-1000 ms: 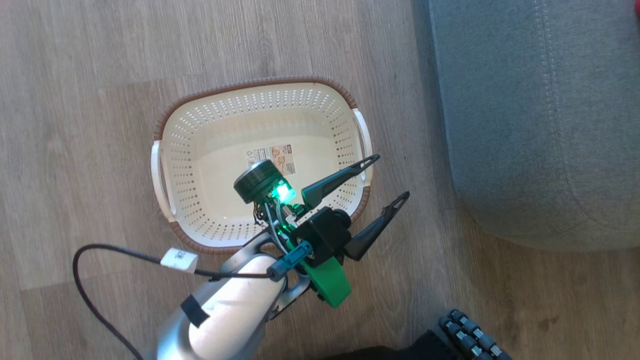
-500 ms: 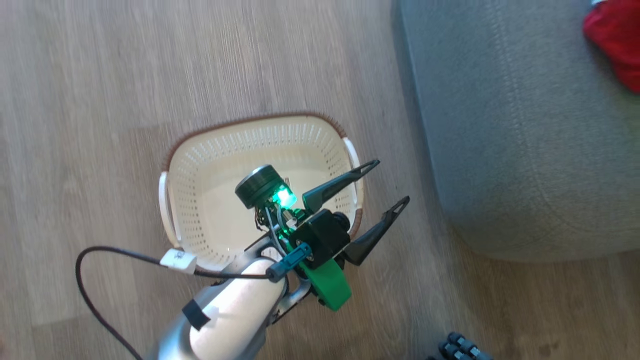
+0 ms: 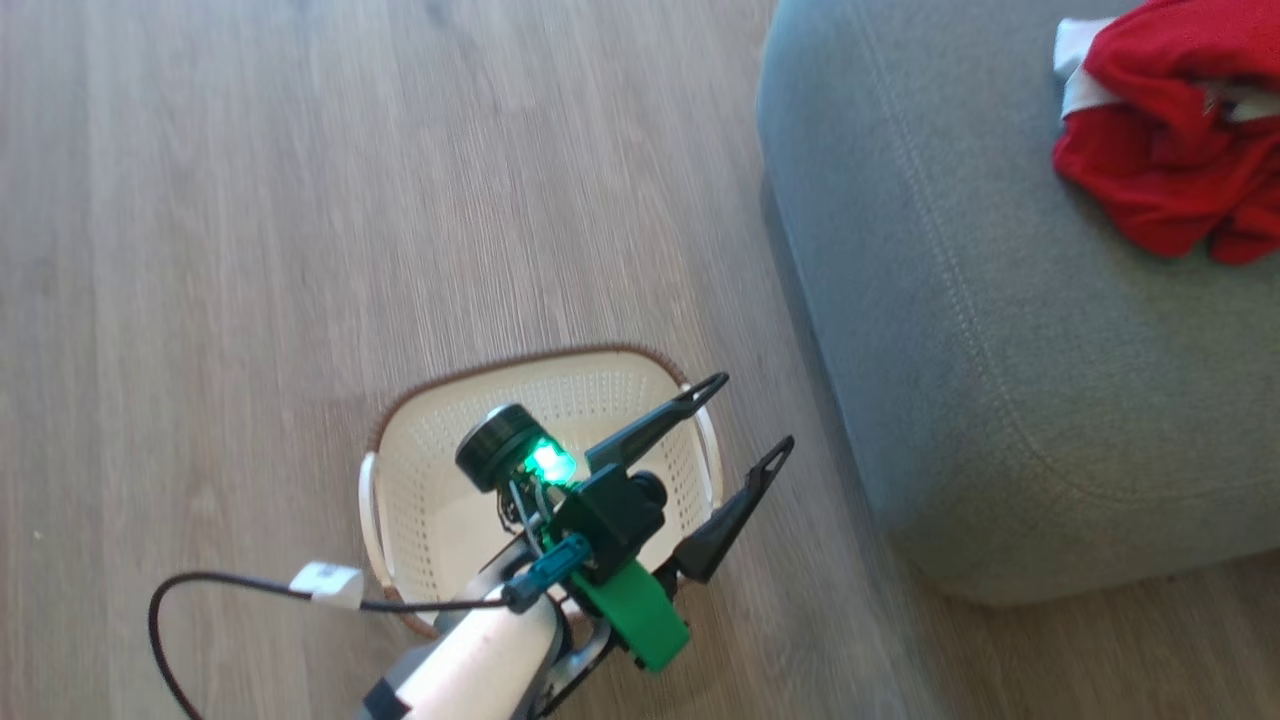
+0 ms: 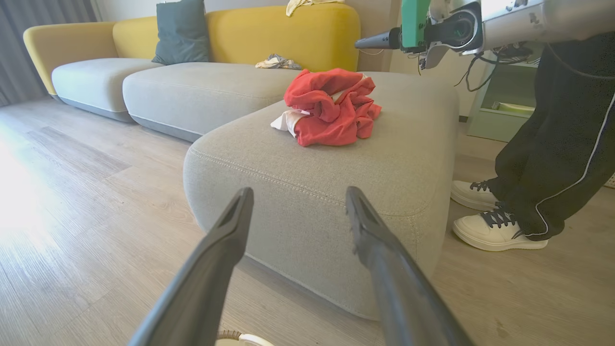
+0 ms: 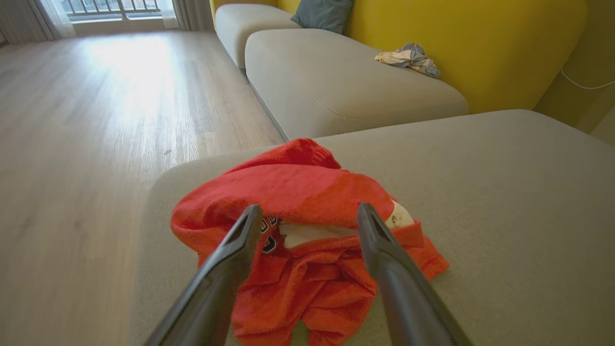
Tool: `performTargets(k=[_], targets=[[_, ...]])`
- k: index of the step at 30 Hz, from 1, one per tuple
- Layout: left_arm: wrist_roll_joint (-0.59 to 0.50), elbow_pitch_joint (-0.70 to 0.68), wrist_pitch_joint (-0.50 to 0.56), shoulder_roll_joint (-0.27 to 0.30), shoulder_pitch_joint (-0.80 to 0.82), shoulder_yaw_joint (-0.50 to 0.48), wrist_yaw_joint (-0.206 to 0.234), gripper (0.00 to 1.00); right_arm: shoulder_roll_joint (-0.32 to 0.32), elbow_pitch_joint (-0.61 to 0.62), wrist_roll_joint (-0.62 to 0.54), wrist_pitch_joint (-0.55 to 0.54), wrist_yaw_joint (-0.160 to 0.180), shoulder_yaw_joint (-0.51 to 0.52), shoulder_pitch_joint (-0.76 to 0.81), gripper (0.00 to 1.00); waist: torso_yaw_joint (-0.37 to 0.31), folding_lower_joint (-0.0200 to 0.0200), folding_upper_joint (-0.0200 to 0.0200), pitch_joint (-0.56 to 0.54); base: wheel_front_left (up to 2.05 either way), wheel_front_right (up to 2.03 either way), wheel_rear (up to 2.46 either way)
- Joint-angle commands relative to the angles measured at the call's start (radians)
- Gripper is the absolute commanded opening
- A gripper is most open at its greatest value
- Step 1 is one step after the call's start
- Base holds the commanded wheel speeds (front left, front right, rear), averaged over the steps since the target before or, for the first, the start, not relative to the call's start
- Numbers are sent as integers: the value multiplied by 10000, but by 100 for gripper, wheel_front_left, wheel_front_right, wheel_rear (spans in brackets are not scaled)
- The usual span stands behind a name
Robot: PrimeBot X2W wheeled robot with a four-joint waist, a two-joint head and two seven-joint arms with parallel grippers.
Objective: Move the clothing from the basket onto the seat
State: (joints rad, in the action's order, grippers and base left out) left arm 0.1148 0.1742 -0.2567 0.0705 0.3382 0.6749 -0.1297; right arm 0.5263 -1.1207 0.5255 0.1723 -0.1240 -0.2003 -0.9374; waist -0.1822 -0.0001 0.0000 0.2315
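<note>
Fingers spread wide on both arms; bright red-and-white fabric clothing lies on the grey upholstered seat.
Head view: my left gripper angles up-right over the cream-white perforated plastic basket, lower in frame than a second ago because the camera swung. Left wrist view adds the right gripper above the heap and a person's white trainers. Right wrist view: open fingers framing the clothing.

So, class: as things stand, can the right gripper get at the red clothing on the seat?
Probably yes: the right gripper hangs open above the clothing on the seat, nothing between them.
</note>
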Motion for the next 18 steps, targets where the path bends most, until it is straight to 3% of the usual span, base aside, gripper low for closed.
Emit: performTargets(k=[1,6,12,18], targets=[[58,-439,-51,-65,-73,-441,-10,100,257,643,393,187,-67,-260,275,100,39,1,0,-627,0,0,0],[30,-597,-51,-103,-411,-761,-10,100,361,1759,1246,413,-67,-652,958,100,201,1,0,-1071,0,0,0],[-18,-773,-51,-154,-902,-1344,-2,100,624,4032,2254,715,-67,-1449,2492,100,613,1,0,-1598,0,0,0],[-41,-946,-51,-184,-1480,-2061,116,100,615,6182,3179,884,-67,-1295,4038,100,1027,1,0,-1997,0,0,0]])
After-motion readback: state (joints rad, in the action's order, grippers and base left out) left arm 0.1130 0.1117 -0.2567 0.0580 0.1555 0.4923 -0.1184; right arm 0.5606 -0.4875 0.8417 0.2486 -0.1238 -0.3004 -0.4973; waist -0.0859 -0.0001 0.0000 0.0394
